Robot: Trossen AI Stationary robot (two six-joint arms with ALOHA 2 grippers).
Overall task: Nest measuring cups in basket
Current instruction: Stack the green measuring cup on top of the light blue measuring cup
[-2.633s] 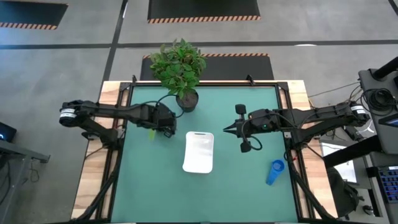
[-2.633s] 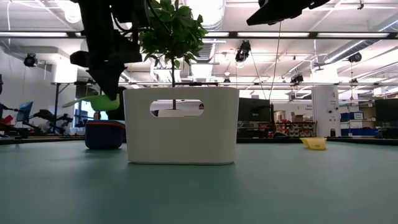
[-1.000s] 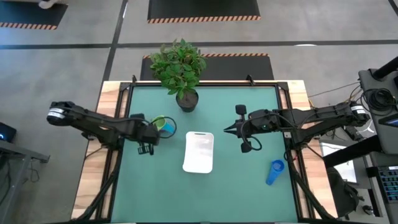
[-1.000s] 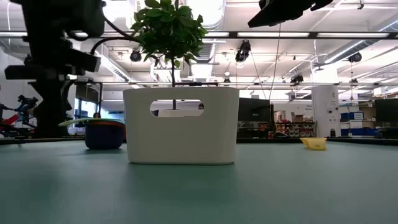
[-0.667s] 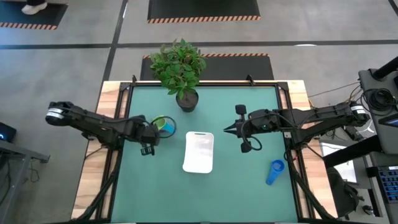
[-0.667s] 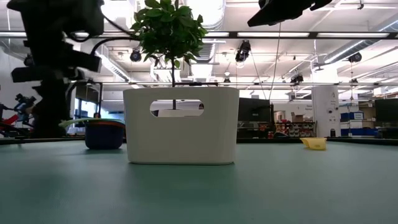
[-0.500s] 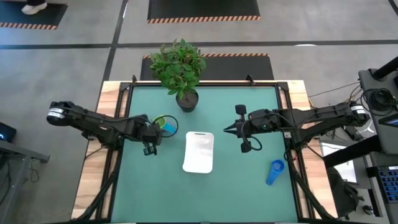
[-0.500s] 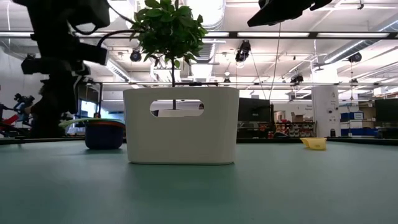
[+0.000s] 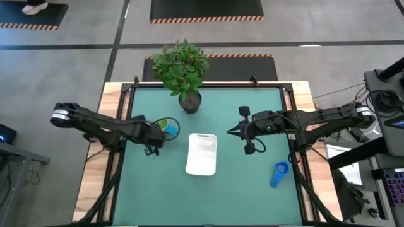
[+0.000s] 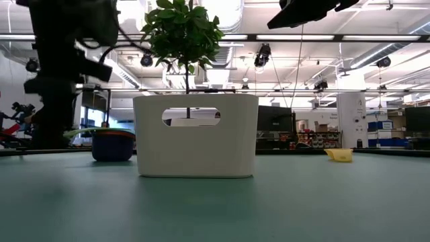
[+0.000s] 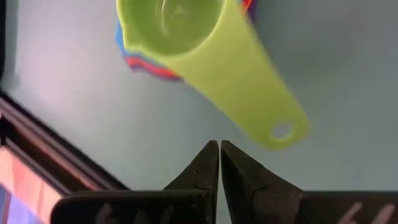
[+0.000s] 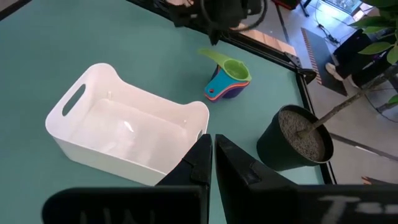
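Nested cups [image 12: 227, 79]: a stack of measuring cups on the tabletop [image 9: 233, 170], the green cup [image 11: 186, 37] on top with orange, red and blue rims showing beneath; it stands beside the basket, not in it, to the left of both it and the plant pot.
Basket [image 9: 202, 154]: white, mid-tabletop, apparently empty, so the stack would seemingly have to be moved into it.
Blue cup [image 9: 279, 174]: lying alone near the tabletop's right edge, well apart from the stack, not yet nested.
Yellow cup [image 10: 340, 155]: low view only, far off on the tabletop.
Left gripper [image 11: 219, 155]: clenched, empty, just off the green handle's tip.
Right gripper [image 12: 208, 149]: clenched on nothing, waiting just to the right of the basket.
Plant pot [image 12: 295, 138]: near the stack, a likely obstacle.
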